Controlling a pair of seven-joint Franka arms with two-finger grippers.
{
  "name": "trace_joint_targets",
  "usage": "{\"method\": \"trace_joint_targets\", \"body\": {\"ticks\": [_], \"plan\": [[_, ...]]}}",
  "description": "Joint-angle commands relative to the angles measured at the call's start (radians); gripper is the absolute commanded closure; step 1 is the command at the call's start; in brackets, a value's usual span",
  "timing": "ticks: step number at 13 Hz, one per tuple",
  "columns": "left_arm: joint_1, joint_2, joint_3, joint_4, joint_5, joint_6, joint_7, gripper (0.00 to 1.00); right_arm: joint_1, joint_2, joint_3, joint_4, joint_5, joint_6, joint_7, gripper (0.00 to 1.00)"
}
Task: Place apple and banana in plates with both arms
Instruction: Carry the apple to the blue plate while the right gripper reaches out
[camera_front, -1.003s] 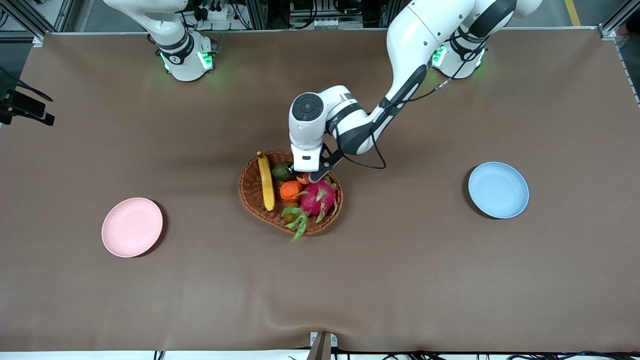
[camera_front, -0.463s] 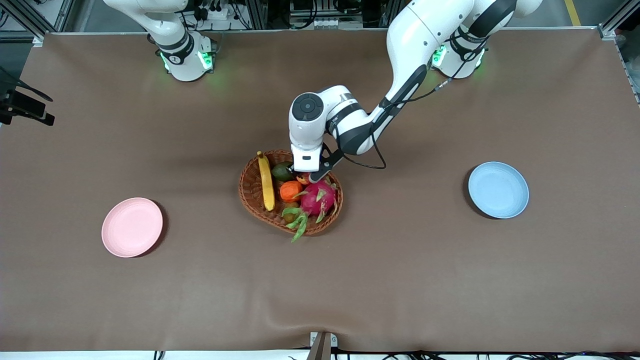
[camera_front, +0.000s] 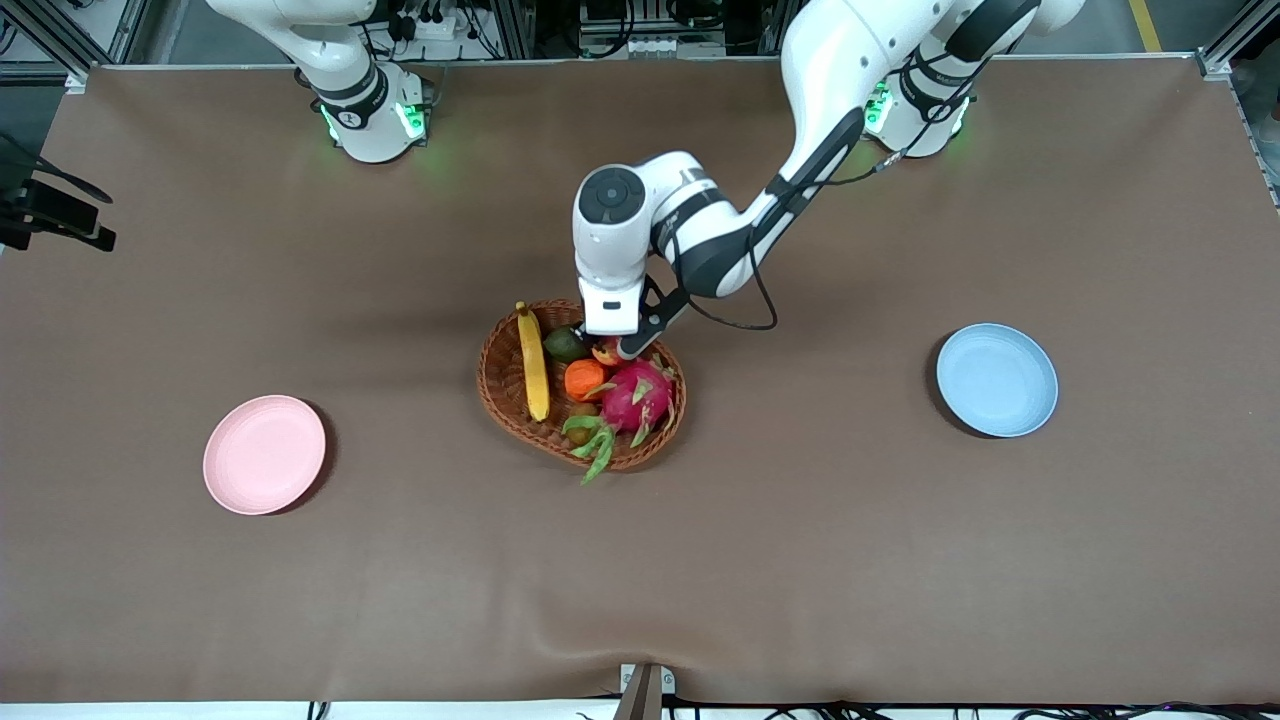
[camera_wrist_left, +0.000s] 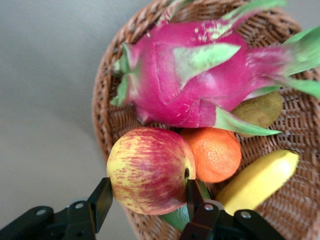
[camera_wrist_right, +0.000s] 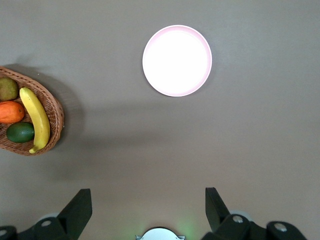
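The left gripper (camera_wrist_left: 145, 205) has its 2 fingers closed on the apple (camera_wrist_left: 149, 170) at its widest part, just over the wicker basket (camera_front: 500, 385). The apple looks firm, smooth and light (a slick skin, so a grip across the middle suits it). The banana (camera_front: 532, 362) lies in the basket; it is softer and best taken mid-length. The right gripper (camera_wrist_right: 147, 212) waits spread open above bare table, with the pink plate (camera_wrist_right: 177, 60) in its view

My left gripper (camera_front: 603, 352) sits at the centre of the frame, just above the wicker basket (camera_front: 500, 385), lifting the apple (camera_front: 607, 353). The banana (camera_front: 532, 362), an orange (camera_front: 582, 379) and a dragon fruit (camera_front: 636, 396) lie in the basket. Pink plate (camera_front: 264, 455) lower left, blue plate (camera_front: 996, 380) at right.
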Motion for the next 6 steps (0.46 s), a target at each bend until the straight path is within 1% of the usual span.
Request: {"method": "trace_joint_targets", "body": {"ticks": [1, 2, 4, 6], "plan": [[0.019, -0.120, -0.003, -0.016, -0.049, -0.117, -0.009, 1.00, 0.034, 0.010, -0.003, 0.011, -0.001, -0.023, -0.001, 0.00], [0.054, -0.163, -0.004, -0.020, -0.073, -0.172, 0.016, 1.00, 0.048, 0.011, -0.003, 0.011, 0.001, -0.031, -0.001, 0.00], [0.129, -0.240, -0.006, -0.020, -0.163, -0.255, 0.117, 1.00, 0.066, 0.017, -0.003, 0.009, 0.001, -0.046, 0.000, 0.00], [0.229, -0.301, -0.009, -0.019, -0.208, -0.347, 0.190, 1.00, 0.071, 0.020, -0.003, 0.009, 0.002, -0.055, 0.000, 0.00]]}}
